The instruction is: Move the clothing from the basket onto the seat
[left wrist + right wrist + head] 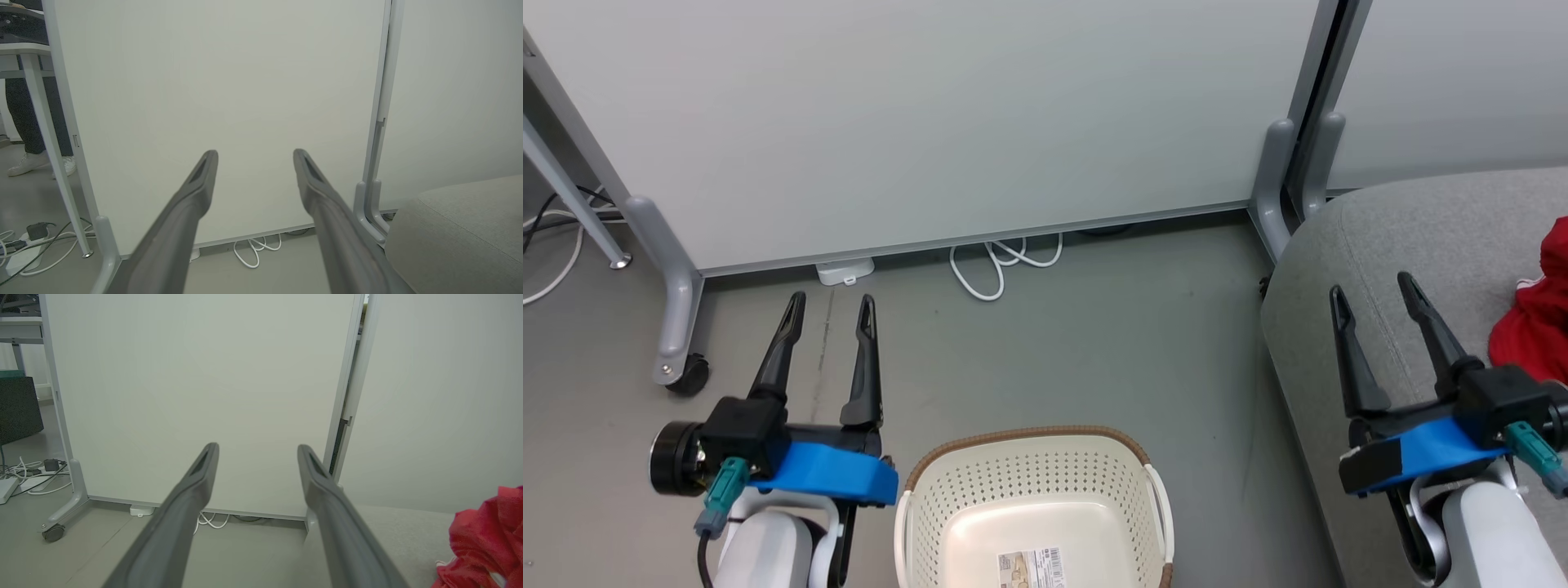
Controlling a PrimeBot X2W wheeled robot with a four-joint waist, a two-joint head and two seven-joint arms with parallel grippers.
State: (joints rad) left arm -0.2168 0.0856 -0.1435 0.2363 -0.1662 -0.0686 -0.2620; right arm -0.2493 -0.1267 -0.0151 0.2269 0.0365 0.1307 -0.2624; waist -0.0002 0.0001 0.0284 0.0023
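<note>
Red soft-fabric clothing (1535, 327) with white trim, by the head view: lies heaped on the grey upholstered seat (1421, 237), just right of the right gripper (1370, 286), whose fingers stand spread, grasping nothing. Likewise released and bare, the left gripper (832, 300), just left of the cream perforated plastic basket (1029, 482); bottom label (1031, 569) exposed, nothing red inside so far as visible.

By the left wrist: looks past splayed fingers at a white panel (220, 81); seat corner off right.

By the right wrist: finds red fabric low right.

Probable risks: may snag and drag the heap if that arm swings right; may overlook a leftover, since the basket's near part falls outside the frame.

Basket (1033, 490) bare inside; clothing (1535, 318) on seat (1405, 245).
</note>
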